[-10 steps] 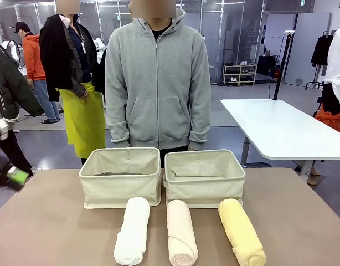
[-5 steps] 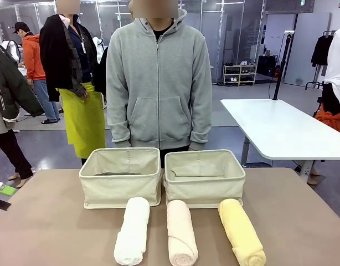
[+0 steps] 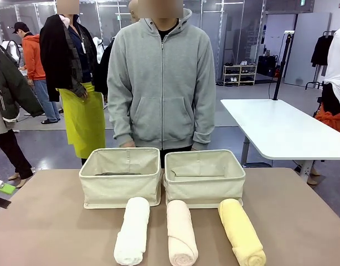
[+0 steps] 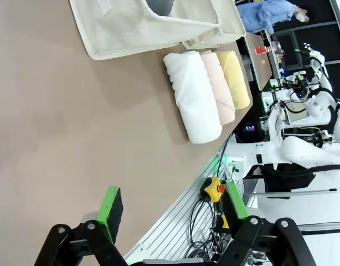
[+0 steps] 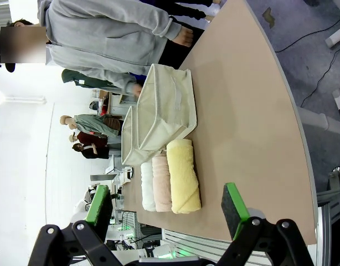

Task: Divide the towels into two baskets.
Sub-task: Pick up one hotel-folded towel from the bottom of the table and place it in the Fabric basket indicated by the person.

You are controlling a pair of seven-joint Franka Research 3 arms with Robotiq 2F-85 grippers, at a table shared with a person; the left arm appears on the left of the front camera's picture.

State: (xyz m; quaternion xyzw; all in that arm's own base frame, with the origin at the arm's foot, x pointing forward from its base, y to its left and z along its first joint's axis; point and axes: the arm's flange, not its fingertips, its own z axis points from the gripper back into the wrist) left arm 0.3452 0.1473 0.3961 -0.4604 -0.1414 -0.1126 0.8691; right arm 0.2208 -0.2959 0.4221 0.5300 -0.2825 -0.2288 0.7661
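Observation:
Three rolled towels lie side by side on the tan table in front of the baskets: white, pale peach and yellow. The left basket holds a dark grey towel, which barely shows over the rim. The right basket stands beside it. The left wrist view shows the white, peach and yellow towels far off. My left gripper is open and holds nothing. My right gripper is open above the table's right side. From there the yellow towel is the nearest.
A person in a grey hoodie stands right behind the baskets, hands hanging by the rims. A white table stands at the back right, and other people are behind on the left. Bare tabletop lies to both sides of the towels.
The person in the hoodie has shifted slightly to the right. A blurred green-tipped shape at the picture's left edge dropped lower and further left. Towels and baskets have not moved.

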